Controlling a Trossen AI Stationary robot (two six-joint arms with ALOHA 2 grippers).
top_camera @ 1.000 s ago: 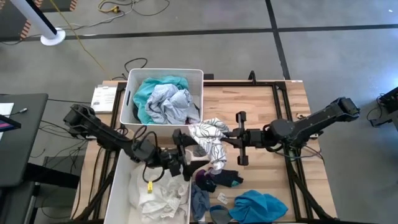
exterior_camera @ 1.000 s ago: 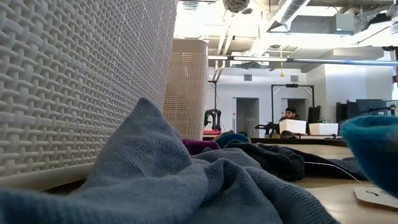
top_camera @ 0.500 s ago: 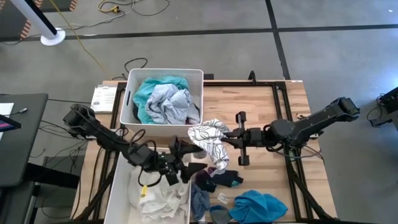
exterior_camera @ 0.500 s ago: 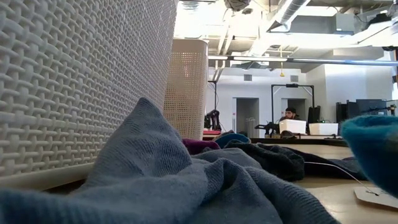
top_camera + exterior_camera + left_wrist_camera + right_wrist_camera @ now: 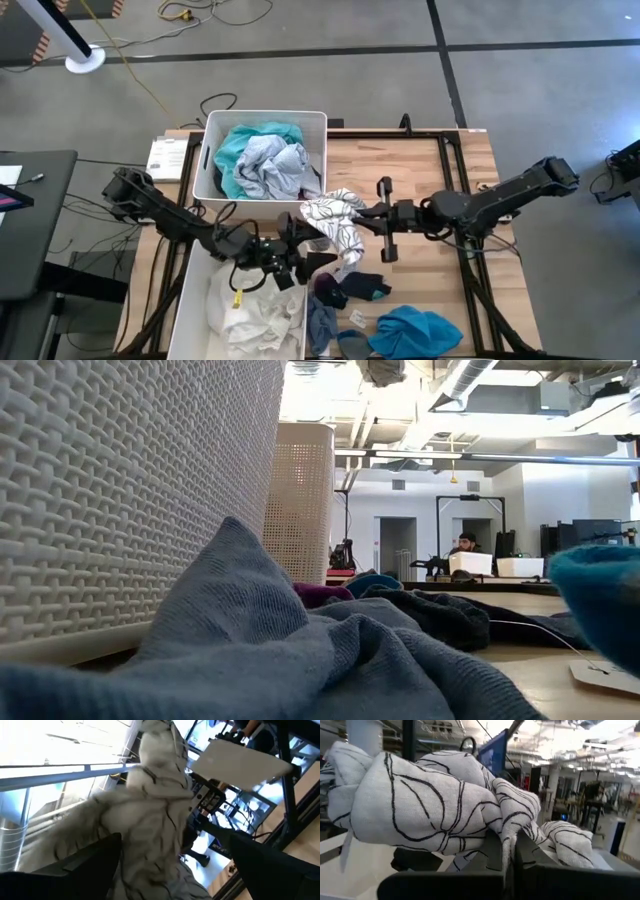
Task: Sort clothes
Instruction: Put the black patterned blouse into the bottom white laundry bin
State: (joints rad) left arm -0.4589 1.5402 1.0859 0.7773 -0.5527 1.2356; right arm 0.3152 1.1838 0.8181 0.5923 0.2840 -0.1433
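A white cloth with thin black lines (image 5: 333,224) hangs over the middle of the table, held by my right gripper (image 5: 366,214), which is shut on it; it fills the right wrist view (image 5: 435,800). My left gripper (image 5: 303,254) is open just left of the cloth's lower part. In the left wrist view the cloth (image 5: 155,815) stands between its two spread fingers; I cannot tell whether they touch it. Dark socks (image 5: 350,289), a bright blue garment (image 5: 415,330) and a grey-blue garment (image 5: 320,325) lie on the table's near part. My right gripper pinches a bunched fold of the patterned cloth (image 5: 506,851) between its two shut fingers. The fingers come level from the table's right side. The cloth is gathered in several layers and hangs out beyond and below the fingers, slack.
A white bin (image 5: 212,140) at the far left holds teal and pale grey clothes. A second white bin (image 5: 186,300) at the near left holds white clothes. In the low view its woven wall (image 5: 120,490) and the grey-blue garment (image 5: 260,650) fill the front. A person (image 5: 465,545) sits far behind.
My left gripper kept its place beside the hanging patterned cloth, staying open. My right gripper and the cloth have barely shifted.
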